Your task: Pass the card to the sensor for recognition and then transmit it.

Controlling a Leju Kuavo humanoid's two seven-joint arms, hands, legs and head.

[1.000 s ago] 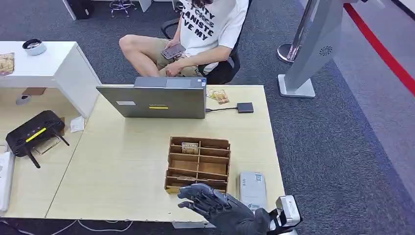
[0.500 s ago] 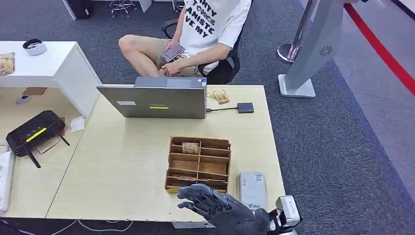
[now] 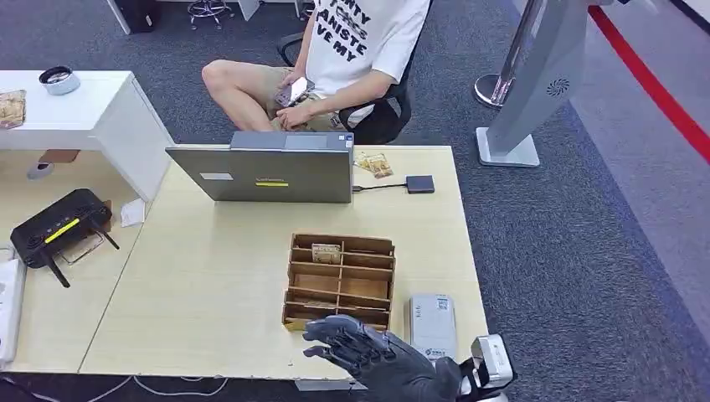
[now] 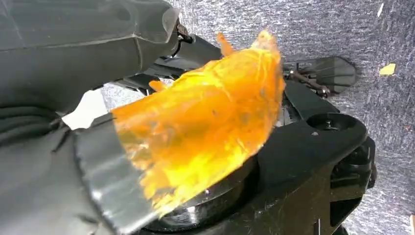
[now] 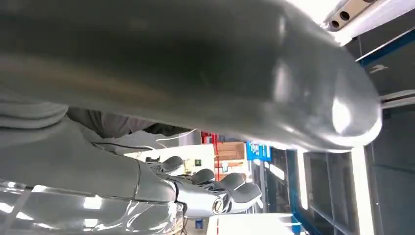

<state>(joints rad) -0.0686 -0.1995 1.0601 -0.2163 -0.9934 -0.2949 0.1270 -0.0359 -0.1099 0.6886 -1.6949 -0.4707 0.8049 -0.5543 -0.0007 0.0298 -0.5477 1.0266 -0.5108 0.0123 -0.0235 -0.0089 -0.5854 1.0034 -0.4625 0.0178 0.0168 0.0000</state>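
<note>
Inspection, left to right. A black remote controller sits at the left on the adjoining desk. An open grey laptop (image 3: 268,167) stands at the far edge of the tabletop (image 3: 209,276), with a seated person (image 3: 335,59) behind it holding a phone.

At mid-table is a wooden divided organiser (image 3: 340,280). One far compartment holds what looks like a card (image 3: 325,252), standing on edge; the print is too small to read. Judgement: it is light, thin, stiff and slick. It is best pinched by its exposed upper edge and lifted straight out, since the dividers block any side approach.

The right hand (image 3: 368,356) hovers at the organiser's near edge, fingers (image 3: 335,331) spread, holding nothing. Just right of the organiser lies the grey card reader (image 3: 432,325), flat.

The left hand is out of the head camera's view; whether it is open or closed cannot be told.
</note>
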